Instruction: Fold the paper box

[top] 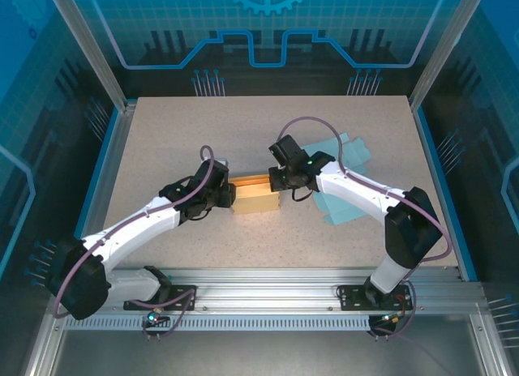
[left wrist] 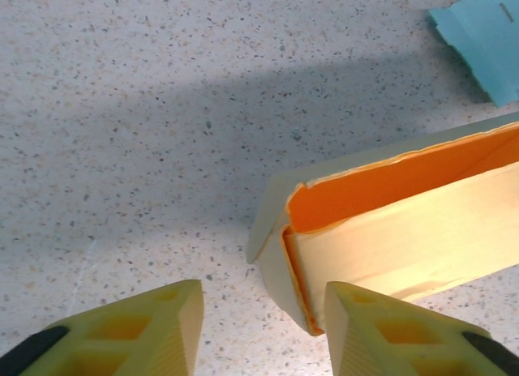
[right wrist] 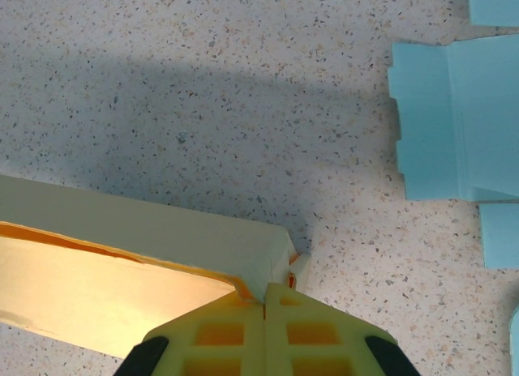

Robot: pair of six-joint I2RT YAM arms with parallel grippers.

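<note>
The paper box (top: 255, 199) is cream outside and orange inside, and lies half-folded on the speckled table between my two grippers. At its left end stands my left gripper (top: 228, 196), open. In the left wrist view the box's end corner (left wrist: 381, 230) reaches into the gap of that gripper (left wrist: 263, 331), close to the right finger (left wrist: 389, 331). My right gripper (top: 280, 181) is at the box's right end. Seen from the right wrist, its gripper (right wrist: 265, 299) is shut, pinching the thin edge of the box's end corner (right wrist: 162, 238).
Flat light-blue paper blanks (top: 349, 177) lie to the right of the box, under and behind the right arm; they also show as blue sheets (right wrist: 454, 125) and a blue corner (left wrist: 486, 36). The table's blue-edged frame (top: 113, 157) bounds the surface.
</note>
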